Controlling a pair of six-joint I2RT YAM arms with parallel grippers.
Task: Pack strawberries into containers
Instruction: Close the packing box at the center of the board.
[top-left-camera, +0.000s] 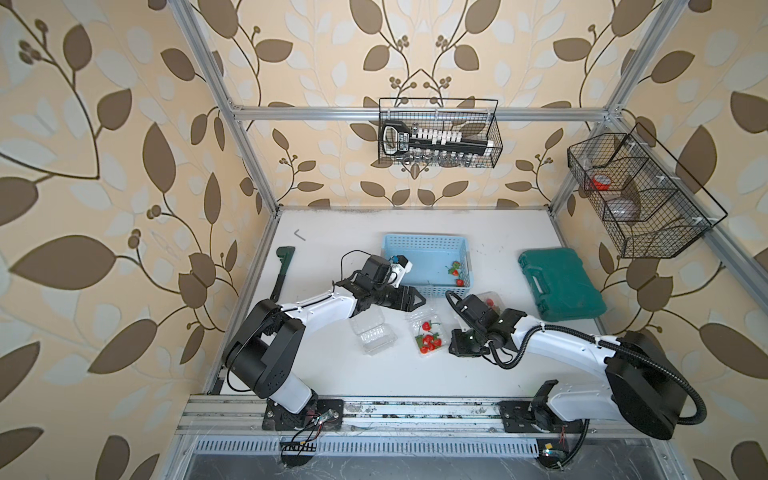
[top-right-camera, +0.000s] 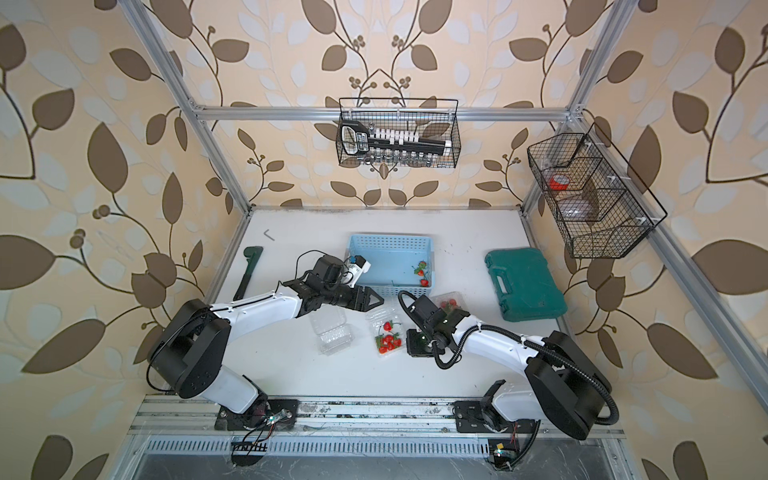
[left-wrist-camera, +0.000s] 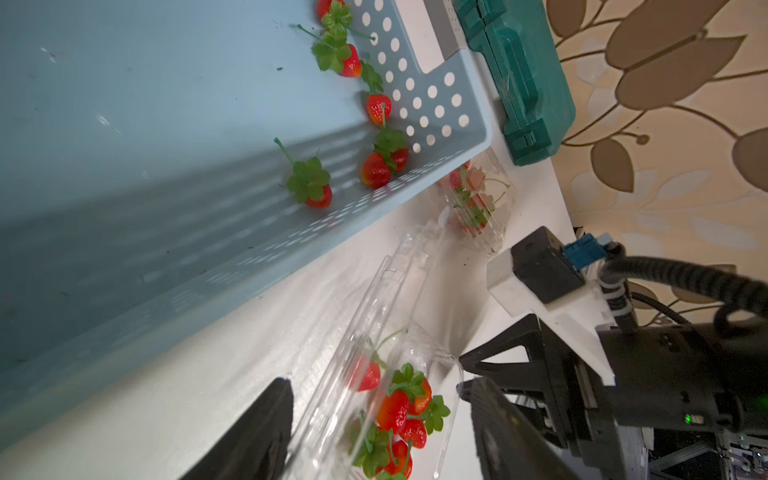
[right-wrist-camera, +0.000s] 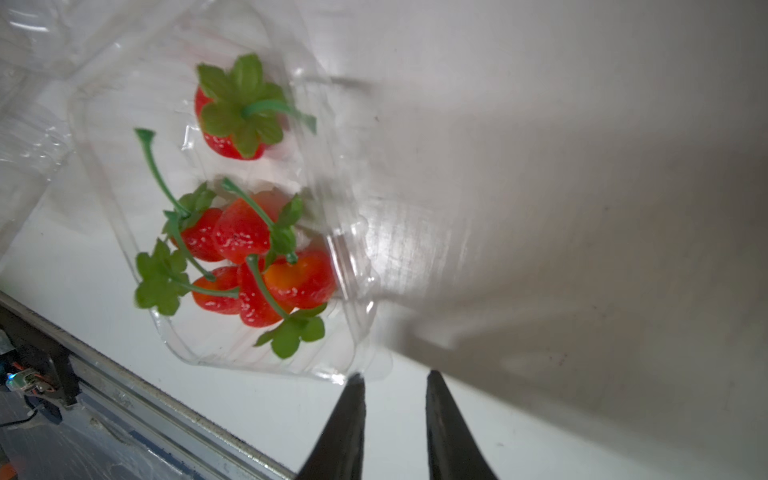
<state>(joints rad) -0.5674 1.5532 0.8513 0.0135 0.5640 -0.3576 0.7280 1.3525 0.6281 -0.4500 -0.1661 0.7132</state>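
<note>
Punnet (right-wrist-camera: 249, 363) of strawberries (right-wrist-camera: 241, 232), right claw partly closed
Left claw (left-wrist-camera: 376, 382) gapes wide; right claw (right-wrist-camera: 395, 376) narrowly parted, empty, at the punnet's corner.

You cannot count the strawberries (top-left-camera: 491, 302) in the far container (top-left-camera: 484, 295), since the right arm (top-left-camera: 478, 313) covers part of it in both top views. In the right wrist view the lid (right-wrist-camera: 37, 137) of the middle container (right-wrist-camera: 208, 359) is blurred and cut by the frame edge. The right fingers (right-wrist-camera: 345, 432) run off that picture, as the left fingers (left-wrist-camera: 257, 436) do in theirs. The black wire basket (top-left-camera: 440, 133) holds what may be tools, too small to name.
</note>
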